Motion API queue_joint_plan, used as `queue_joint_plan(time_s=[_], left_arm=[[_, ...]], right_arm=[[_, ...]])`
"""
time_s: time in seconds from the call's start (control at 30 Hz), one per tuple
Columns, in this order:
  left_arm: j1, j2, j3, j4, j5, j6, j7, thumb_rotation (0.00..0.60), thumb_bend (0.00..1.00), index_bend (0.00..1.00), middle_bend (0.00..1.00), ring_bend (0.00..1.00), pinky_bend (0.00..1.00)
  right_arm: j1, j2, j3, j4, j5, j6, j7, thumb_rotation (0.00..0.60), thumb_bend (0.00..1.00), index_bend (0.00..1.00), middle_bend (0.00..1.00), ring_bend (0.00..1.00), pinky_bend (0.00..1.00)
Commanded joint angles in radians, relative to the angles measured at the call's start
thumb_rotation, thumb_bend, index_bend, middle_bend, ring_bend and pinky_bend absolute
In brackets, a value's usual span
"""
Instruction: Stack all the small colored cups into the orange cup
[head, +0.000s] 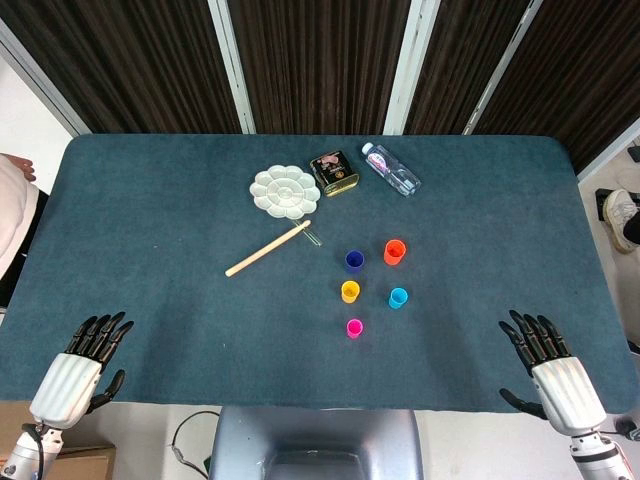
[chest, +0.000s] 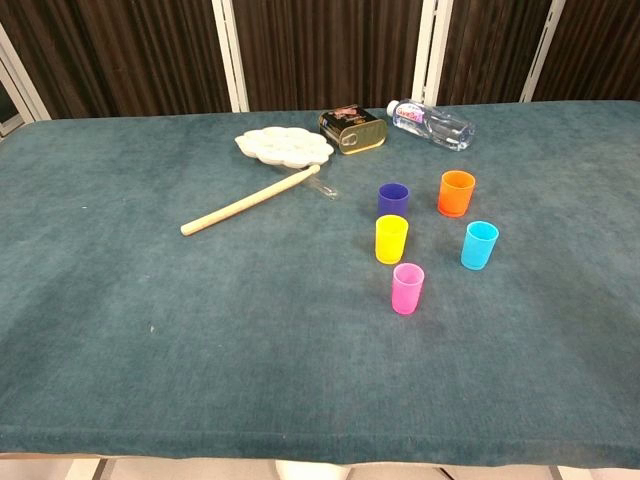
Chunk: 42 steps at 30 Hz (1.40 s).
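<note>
Stacking is not yet begun: orange cup (chest: 456, 192) stands upright mid-bench, with blue (chest: 393, 198), yellow (chest: 391, 238), cyan (chest: 479, 245) and pink (chest: 407, 288) cups apart nearby. Left hand (head: 88, 358) and right hand (head: 548, 362) rest released at the near edge; next, one reaches for a cup.

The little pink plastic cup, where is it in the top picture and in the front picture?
Head view: the small pink plastic cup sits right of centre, nearest the robot's edge among the cups.
Chest view: it stands right of centre, lowest of the cups.
Shared landmark: the small yellow plastic cup just behind it.
</note>
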Motion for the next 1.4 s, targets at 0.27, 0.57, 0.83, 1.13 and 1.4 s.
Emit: queue_joint_plan(time_s=[0.27,0.57,0.83,1.13,1.4], left_arm=[[-0.006,0.007,-0.006,0.000,-0.007,0.000,-0.038,0.600,0.46,0.00,0.00,0.00,0.08],[-0.002,0.020,-0.014,0.000,-0.022,0.010,-0.060,0.600,0.46,0.00,0.00,0.00,0.08],[-0.002,0.035,-0.016,0.000,-0.048,-0.007,-0.076,0.600,0.46,0.00,0.00,0.00,0.08],[0.002,0.048,-0.025,0.000,-0.064,0.000,-0.099,0.600,0.46,0.00,0.00,0.00,0.08],[0.000,0.054,-0.026,0.001,-0.068,-0.006,-0.120,0.600,0.46,0.00,0.00,0.00,0.08]], right_arm=[[0.106,-0.075,0.062,0.025,-0.035,-0.077,-0.014,0.600,0.26,0.00,0.00,0.00,0.00],[0.347,-0.138,0.261,-0.081,0.188,-0.420,-0.216,0.600,0.28,0.12,0.00,0.00,0.00],[0.714,-0.417,0.446,0.162,0.571,-0.734,-0.632,0.600,0.31,0.22,0.00,0.00,0.00],[0.847,-0.550,0.408,0.360,0.743,-0.782,-0.770,0.600,0.33,0.29,0.00,0.00,0.00],[0.881,-0.580,0.374,0.435,0.800,-0.784,-0.777,0.600,0.37,0.36,0.00,0.00,0.00]])
